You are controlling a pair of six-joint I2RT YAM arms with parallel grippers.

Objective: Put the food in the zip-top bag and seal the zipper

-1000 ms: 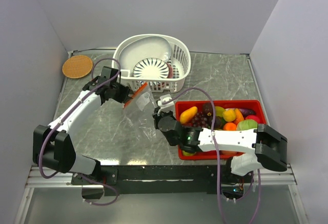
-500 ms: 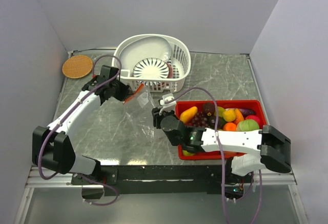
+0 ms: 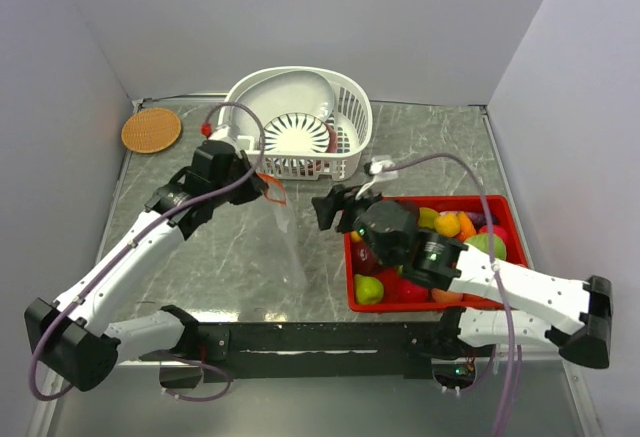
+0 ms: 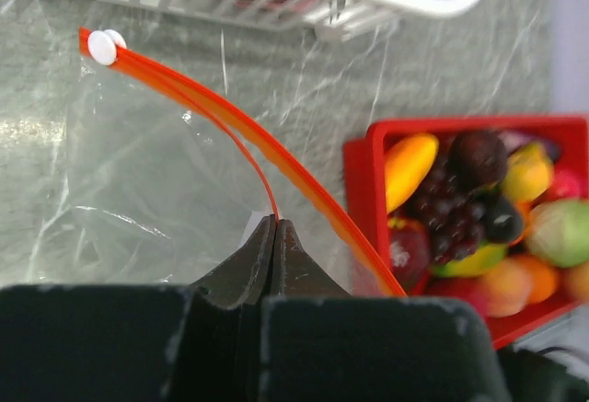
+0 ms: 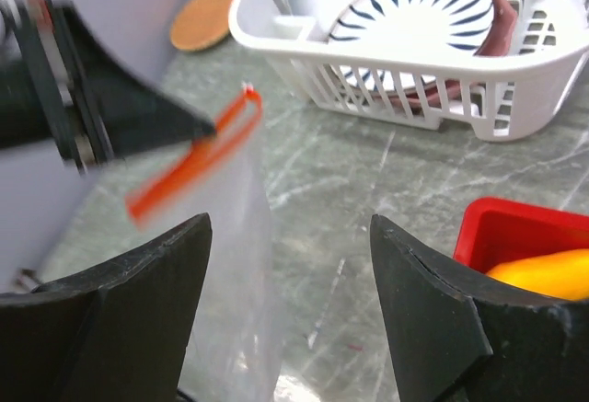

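The clear zip-top bag hangs from my left gripper, which is shut on one side of its orange-red zipper. In the left wrist view the fingertips pinch the near strip, and the far strip bows away, so the mouth gapes. A white slider sits at the strip's end. My right gripper stands open just right of the bag, holding nothing. The food lies in the red tray: a mango, grapes and a green pear.
A white slotted basket holding a bowl and a striped plate stands at the back, close behind the bag. A round cork mat lies at the back left. The red tray's corner is right of my right fingers.
My right gripper has opened, let go of the bag and risen toward the tray's back corner. My left gripper has shut on the zipper strip and lifted the bag so it hangs.
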